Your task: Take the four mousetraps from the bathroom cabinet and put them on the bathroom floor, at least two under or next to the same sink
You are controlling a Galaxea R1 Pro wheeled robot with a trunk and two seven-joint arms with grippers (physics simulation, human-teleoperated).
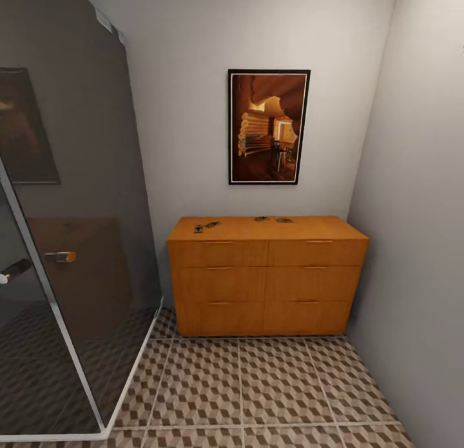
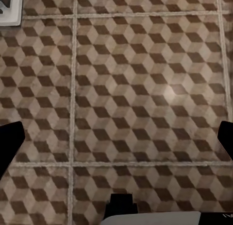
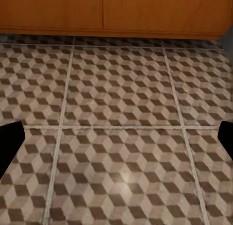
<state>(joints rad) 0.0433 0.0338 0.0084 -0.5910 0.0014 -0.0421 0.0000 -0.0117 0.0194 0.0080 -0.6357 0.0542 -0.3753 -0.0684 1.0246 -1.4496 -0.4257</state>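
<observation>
My cabinet stands against the far wall under a framed picture, with the mousetraps lying on its flat top: 2 at the left, 2 near the middle. Both my left gripper and right gripper hang spread wide over the bathroom floor.

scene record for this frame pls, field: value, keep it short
cabinet: against back wall, drawers shut
mousetraps: small dark items on cabinet top, count unclear
bathroom floor: cube-pattern tiles before the cabinet
left hand: open, over the tiles, holding nothing
right hand: open, facing the cabinet base
shower glass: left of the cabinet
</observation>
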